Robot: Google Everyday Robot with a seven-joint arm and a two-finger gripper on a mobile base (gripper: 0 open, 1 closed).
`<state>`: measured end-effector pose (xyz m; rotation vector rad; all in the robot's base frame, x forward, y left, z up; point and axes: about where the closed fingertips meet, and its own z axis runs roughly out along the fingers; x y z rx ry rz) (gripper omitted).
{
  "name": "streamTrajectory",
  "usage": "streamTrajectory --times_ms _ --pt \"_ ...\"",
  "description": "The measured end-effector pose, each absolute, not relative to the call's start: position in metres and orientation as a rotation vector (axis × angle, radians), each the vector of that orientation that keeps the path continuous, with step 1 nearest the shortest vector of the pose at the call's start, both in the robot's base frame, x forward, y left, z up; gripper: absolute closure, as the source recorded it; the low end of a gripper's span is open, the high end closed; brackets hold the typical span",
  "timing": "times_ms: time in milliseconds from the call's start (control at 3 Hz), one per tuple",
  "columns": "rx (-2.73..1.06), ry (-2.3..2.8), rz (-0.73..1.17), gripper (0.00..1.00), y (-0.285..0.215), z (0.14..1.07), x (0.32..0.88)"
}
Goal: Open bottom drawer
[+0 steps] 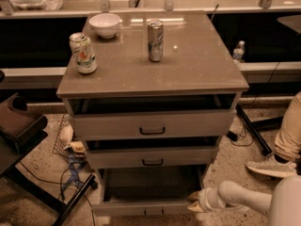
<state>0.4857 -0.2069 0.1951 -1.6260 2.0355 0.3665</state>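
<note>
Since the tool [195, 204] sits low at the right front corner of the bottom drawer [127, 207], which stands pulled well out just to its left, it seems placed for hauling that front outward; whether it is open or closed cannot be told.

I can read no text, brand or number anywhere from here; the green-and-red can [83, 53] on the cabinet top's left carries printing I cannot make out; the silver can [155, 40] likewise; the gripper [194, 202] sits low, beside the right front corner of the bottom drawer [127, 207].
</note>
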Motion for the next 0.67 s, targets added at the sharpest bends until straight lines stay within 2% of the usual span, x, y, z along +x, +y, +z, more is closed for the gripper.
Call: streamTrajectory --times_ms 667 --pt "-1.687 1.989 0.345 1.00 -0.2072 0.2084 0.4624"
